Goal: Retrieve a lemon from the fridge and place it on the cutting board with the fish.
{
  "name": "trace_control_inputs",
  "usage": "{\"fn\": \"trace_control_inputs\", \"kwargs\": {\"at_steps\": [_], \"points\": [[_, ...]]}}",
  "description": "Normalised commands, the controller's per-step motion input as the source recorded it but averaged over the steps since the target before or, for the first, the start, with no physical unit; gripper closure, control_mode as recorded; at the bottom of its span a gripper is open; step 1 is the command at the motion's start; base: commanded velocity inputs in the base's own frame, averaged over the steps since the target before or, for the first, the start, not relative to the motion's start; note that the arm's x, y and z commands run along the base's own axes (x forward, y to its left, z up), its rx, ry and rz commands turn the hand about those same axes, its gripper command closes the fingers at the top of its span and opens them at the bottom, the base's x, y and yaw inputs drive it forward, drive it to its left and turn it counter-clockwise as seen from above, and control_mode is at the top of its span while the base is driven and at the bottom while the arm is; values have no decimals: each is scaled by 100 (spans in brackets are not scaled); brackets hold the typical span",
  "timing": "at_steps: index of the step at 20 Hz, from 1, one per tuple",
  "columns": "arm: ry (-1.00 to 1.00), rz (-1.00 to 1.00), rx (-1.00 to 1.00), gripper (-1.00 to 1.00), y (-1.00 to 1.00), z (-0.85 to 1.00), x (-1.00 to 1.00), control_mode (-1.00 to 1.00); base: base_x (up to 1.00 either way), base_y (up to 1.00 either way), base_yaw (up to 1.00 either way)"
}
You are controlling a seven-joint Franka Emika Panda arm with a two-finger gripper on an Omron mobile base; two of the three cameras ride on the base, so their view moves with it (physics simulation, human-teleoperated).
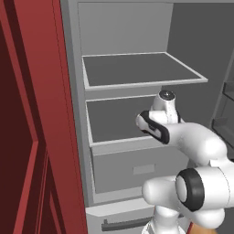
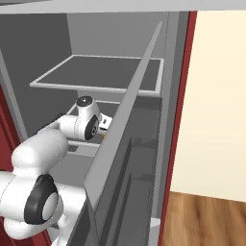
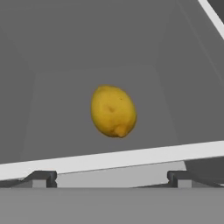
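One lemon [image 3: 113,111] is seen on the lower of two grey shelves in the open fridge [image 1: 137,68], ahead of the wide-spread, empty gripper [image 3: 111,178].

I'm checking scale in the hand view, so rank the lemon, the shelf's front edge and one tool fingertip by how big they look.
1. Shelf front edge, spanning the whole picture.
2. Lemon.
3. Tool fingertip, though nearness to the camera makes it unsure.
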Motion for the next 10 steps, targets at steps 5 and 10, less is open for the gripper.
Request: {"fn": "trace_control_inputs", "kwargs": {"at_steps": [5,10], "points": [[0,0,0,-100,0,-10,35,-100,0,0,0],[0,0,0,-100,-1,-8,30,-100,0,0,0]]}}
